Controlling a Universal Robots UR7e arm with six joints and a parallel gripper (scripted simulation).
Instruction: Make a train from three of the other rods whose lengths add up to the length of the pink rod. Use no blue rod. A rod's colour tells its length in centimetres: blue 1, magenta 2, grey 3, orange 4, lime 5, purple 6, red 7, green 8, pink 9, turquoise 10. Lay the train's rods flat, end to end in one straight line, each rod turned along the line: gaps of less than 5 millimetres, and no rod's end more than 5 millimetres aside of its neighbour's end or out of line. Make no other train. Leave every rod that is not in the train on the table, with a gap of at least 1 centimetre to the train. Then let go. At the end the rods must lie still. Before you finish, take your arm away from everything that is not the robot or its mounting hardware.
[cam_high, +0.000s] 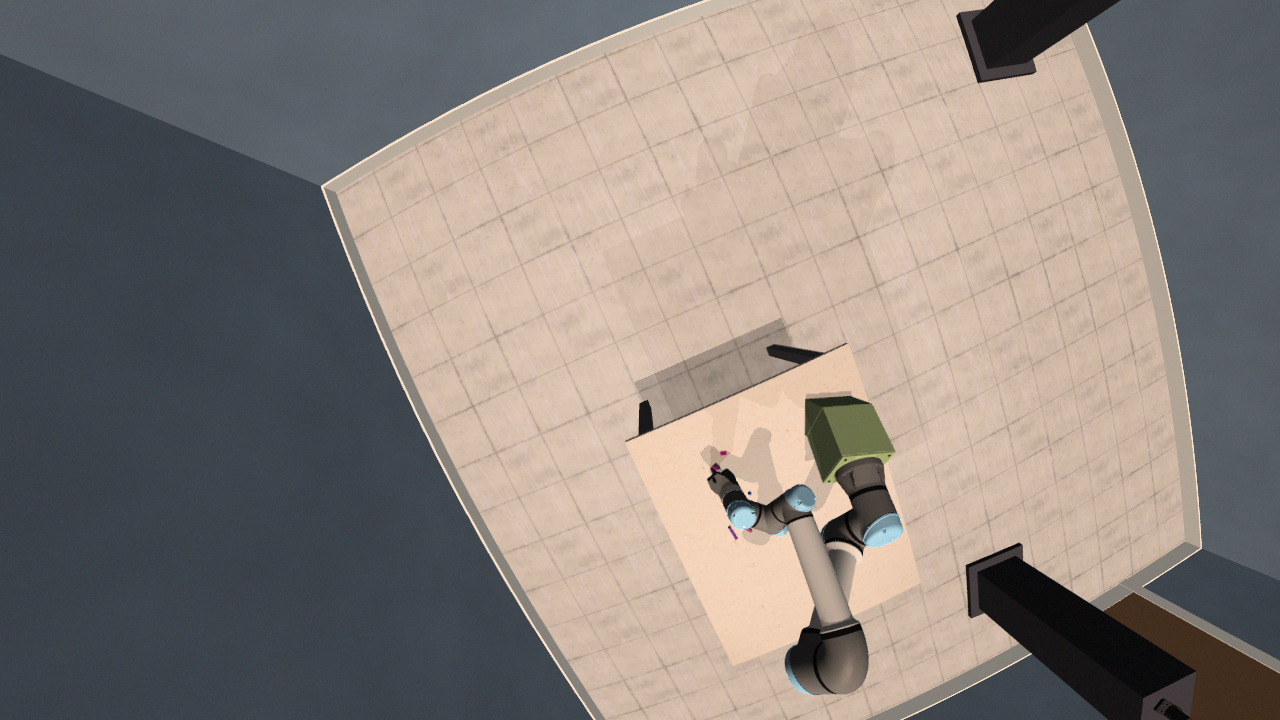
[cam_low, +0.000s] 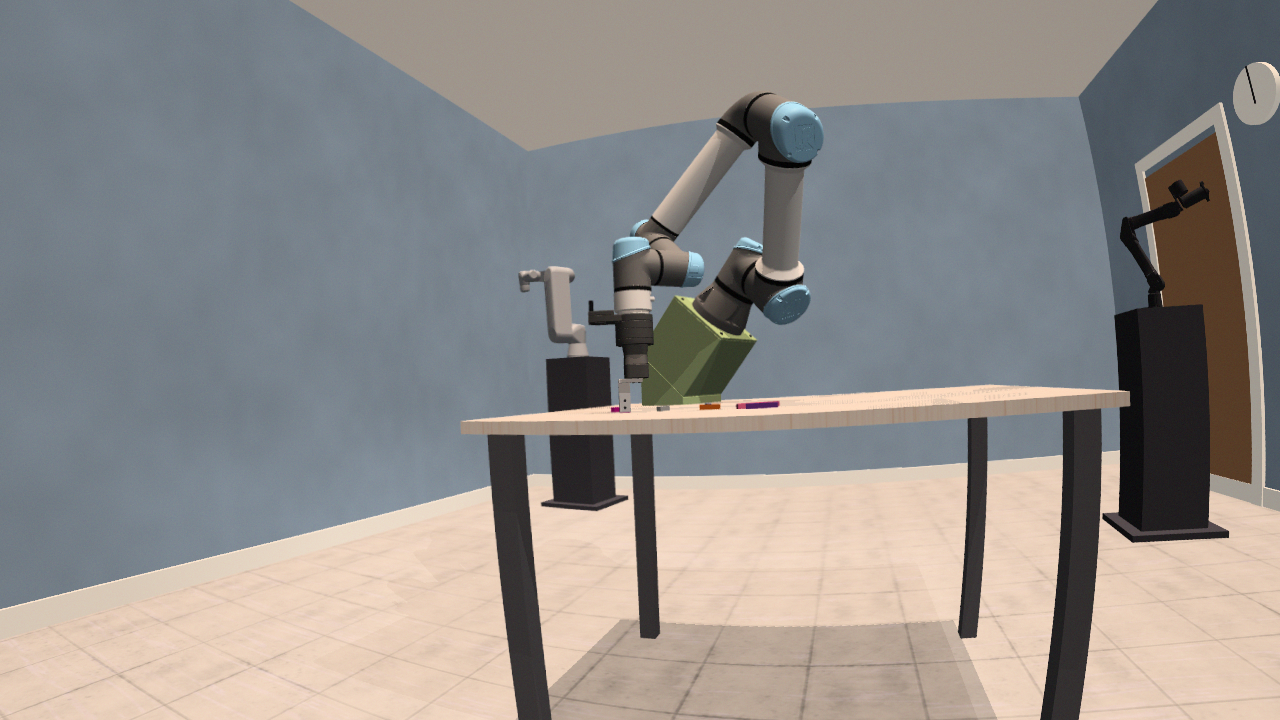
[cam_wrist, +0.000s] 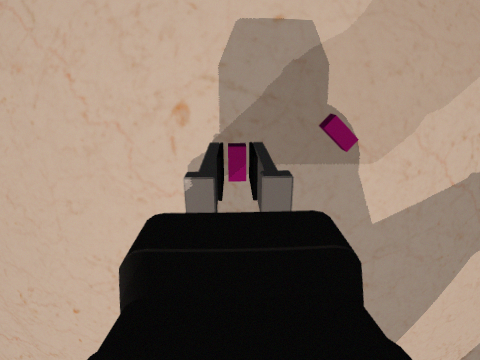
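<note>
Your hand (cam_high: 715, 471) (cam_low: 624, 409) (cam_wrist: 236, 160) stands narrowly open, gripping nothing, astride one magenta rod (cam_high: 715, 466) (cam_wrist: 237, 167) toward the counter's (cam_high: 760, 617) (cam_low: 895, 411) (cam_wrist: 100, 100) upper-left corner from above (likely to release without nudging).

No text, label, brand or number can be read. A faint raised mark sits on the light blue elbow cap (cam_high: 793, 673) (cam_low: 796, 131), too small to make out in the exterior view. On the right, the wall clock (cam_low: 1256, 93) has a pale face with no legible numerals.
</note>
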